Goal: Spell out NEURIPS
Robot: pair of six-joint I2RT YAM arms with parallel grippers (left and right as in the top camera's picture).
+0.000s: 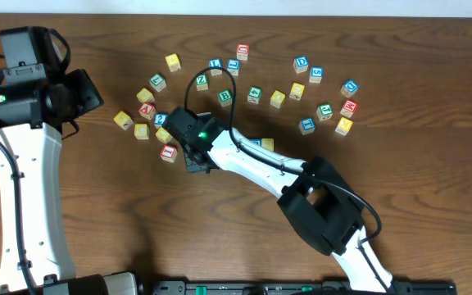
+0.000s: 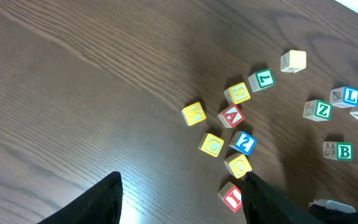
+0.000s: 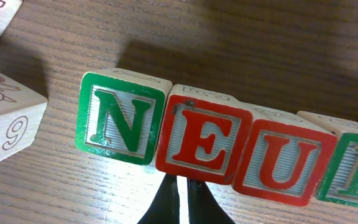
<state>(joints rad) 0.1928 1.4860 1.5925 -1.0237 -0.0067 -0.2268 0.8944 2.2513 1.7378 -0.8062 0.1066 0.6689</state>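
Note:
In the right wrist view a green N cube (image 3: 120, 117), a red E cube (image 3: 202, 142), a red U cube (image 3: 284, 163) and a green R cube (image 3: 353, 169) lie side by side in a row. My right gripper (image 3: 182, 182) is shut and empty, with its tips against the near edge of the E cube. From overhead my right gripper (image 1: 193, 160) and its arm hide that row. A red I cube (image 2: 232, 196) lies loose on the table, well away from my open left gripper (image 2: 182, 200). A yellow S cube (image 2: 237, 93) lies further off. The P cube I cannot pick out.
Loose cubes lie around the I cube: yellow K (image 2: 194, 114), red A (image 2: 232, 115), blue 2 (image 2: 244, 142), yellow O (image 2: 238, 165), green Z (image 2: 319, 110), green B (image 2: 339, 150). More cubes (image 1: 324, 111) are scattered at the back right. The left arm (image 1: 23, 164) stands at the left.

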